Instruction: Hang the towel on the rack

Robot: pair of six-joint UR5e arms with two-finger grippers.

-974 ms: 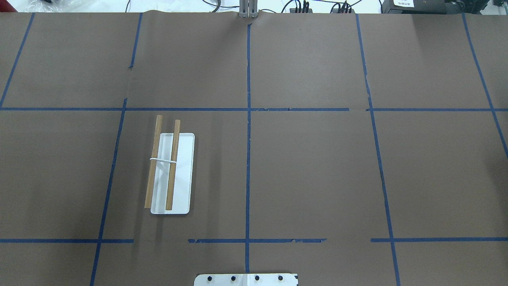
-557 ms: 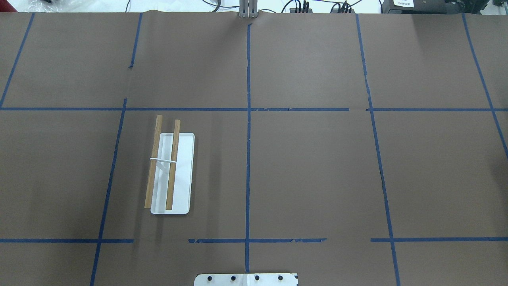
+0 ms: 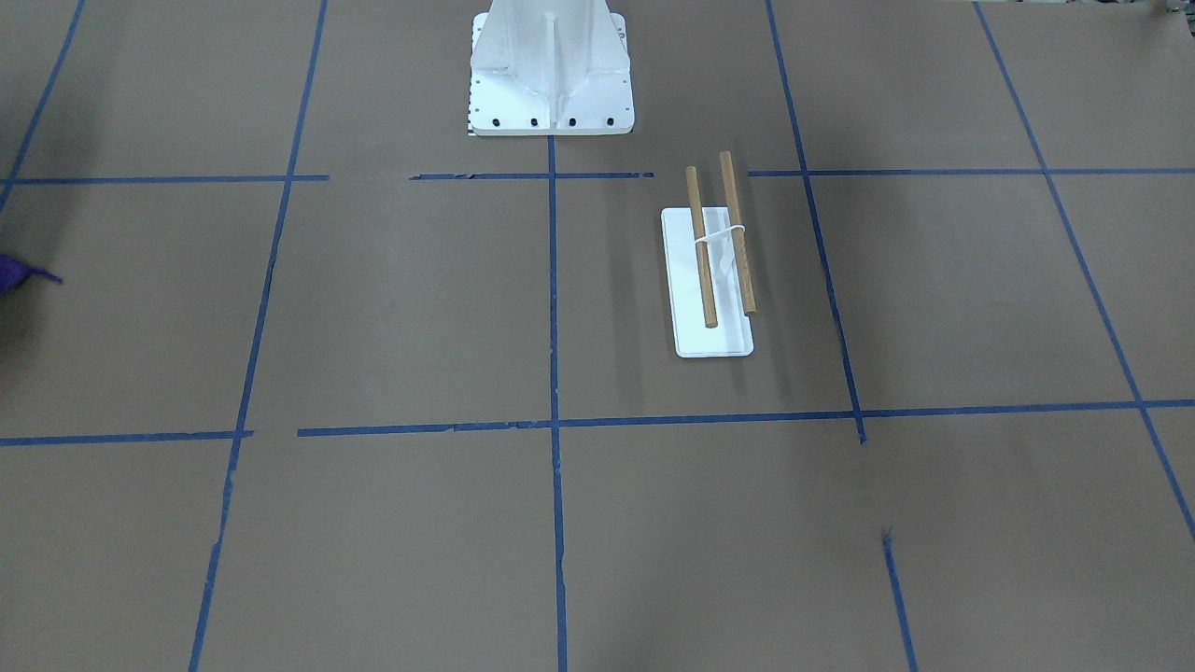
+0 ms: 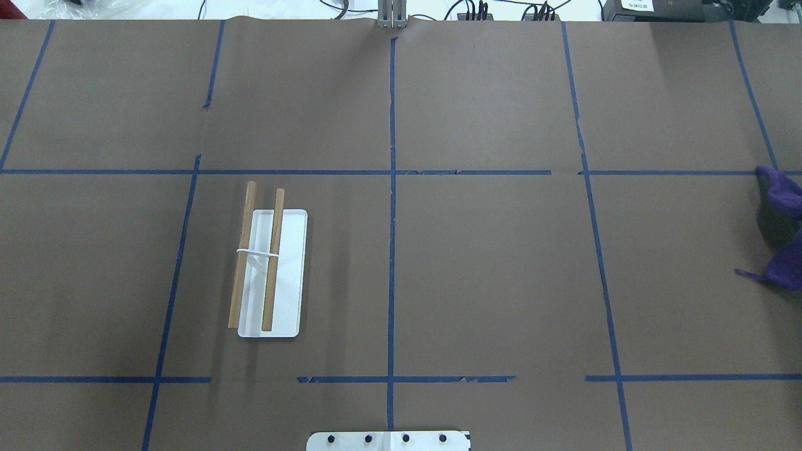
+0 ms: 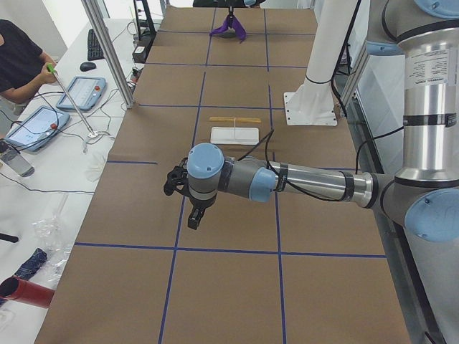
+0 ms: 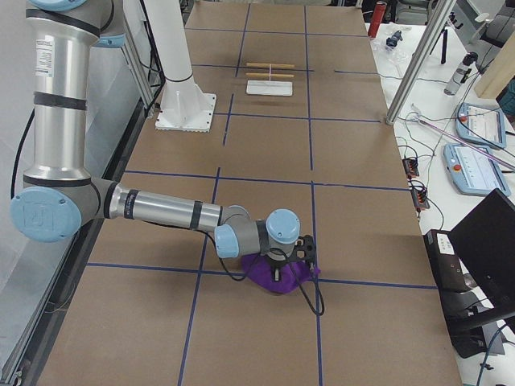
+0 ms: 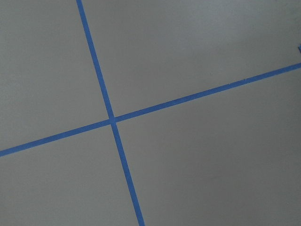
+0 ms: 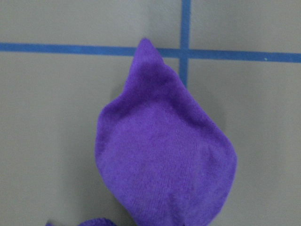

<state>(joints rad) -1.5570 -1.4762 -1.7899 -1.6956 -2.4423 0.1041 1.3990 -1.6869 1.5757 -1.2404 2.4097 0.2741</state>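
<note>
The rack (image 4: 269, 269) stands left of the table's middle: two wooden dowels on a white upright over a flat white base. It also shows in the front-facing view (image 3: 714, 271) and in both side views (image 5: 235, 129) (image 6: 269, 80). The purple towel (image 4: 780, 188) hangs bunched at the overhead view's right edge and fills the right wrist view (image 8: 164, 155). In the exterior right view the right gripper (image 6: 288, 256) sits on top of the towel (image 6: 278, 275); it is shut on the cloth. The left gripper (image 5: 193, 215) hovers over bare table, far from the rack; its state is unclear.
The large white bolted pedestal (image 3: 551, 84) stands at the robot's edge of the table. Brown paper with blue tape lines (image 7: 113, 120) covers the table. An operator (image 5: 18, 57), tablets and cables are on a side bench beyond the far edge.
The purple towel has come into the overhead view at its right edge, where only a shadow showed before. The rack has not moved.
</note>
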